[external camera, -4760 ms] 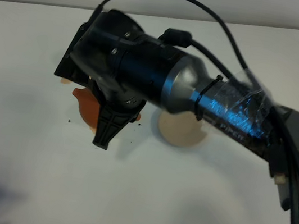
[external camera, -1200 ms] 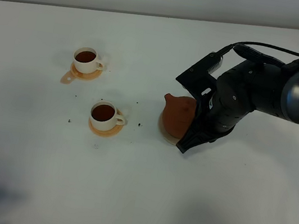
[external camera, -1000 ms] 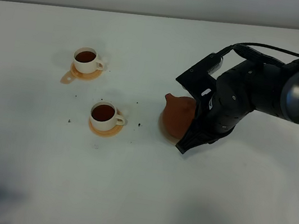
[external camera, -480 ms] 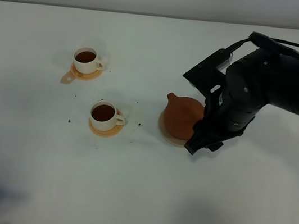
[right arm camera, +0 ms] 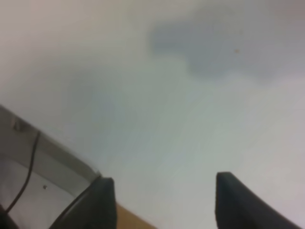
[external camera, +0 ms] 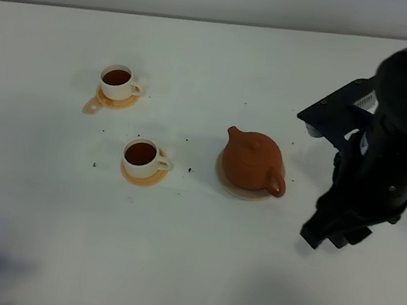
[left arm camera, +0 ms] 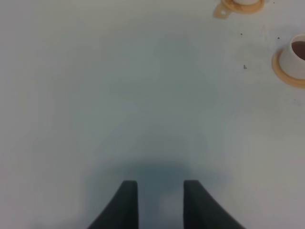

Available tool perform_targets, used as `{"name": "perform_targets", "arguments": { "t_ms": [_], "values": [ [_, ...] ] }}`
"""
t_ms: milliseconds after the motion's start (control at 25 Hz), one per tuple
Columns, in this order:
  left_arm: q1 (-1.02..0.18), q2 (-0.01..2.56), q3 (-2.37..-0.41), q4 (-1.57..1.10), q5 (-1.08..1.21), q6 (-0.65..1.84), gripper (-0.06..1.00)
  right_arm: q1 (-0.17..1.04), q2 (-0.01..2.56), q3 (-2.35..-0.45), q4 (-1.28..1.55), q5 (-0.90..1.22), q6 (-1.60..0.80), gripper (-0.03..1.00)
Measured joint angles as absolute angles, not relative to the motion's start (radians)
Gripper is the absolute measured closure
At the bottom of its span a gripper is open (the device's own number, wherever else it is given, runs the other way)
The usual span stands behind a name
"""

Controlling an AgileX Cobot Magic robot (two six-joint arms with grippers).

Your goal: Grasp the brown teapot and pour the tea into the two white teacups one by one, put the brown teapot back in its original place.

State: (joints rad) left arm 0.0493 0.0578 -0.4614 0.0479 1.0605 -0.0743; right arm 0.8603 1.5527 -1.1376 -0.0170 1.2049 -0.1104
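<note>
Teapot seated on coaster, job apparently done; right gripper at its 4 o'clock, jaws spread, empty; left gripper parted, idle.

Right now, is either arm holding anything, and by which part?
No. The right tool is open and empty, away from the brown teapot on its coaster. The left tool holds nothing.
</note>
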Motion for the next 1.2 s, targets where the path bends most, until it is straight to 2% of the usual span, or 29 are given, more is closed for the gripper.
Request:
{"name": "perform_targets", "arguments": {
  "t_ms": [400,720,1200],
  "values": [
    [0.049,0.058,-0.461,0.048,1.061,-0.074,0.67,0.86,1.121,-0.775,0.0,1.215,-0.107,0.53],
    [0.049,0.058,-0.461,0.048,1.061,-0.074,0.67,0.86,0.843,-0.588,0.009,1.216,-0.119,0.53],
    [0.049,0.058,-0.461,0.048,1.061,-0.074,0.67,0.86,0.668,-0.532,0.039,1.137,-0.099,0.54]
  ]
}}
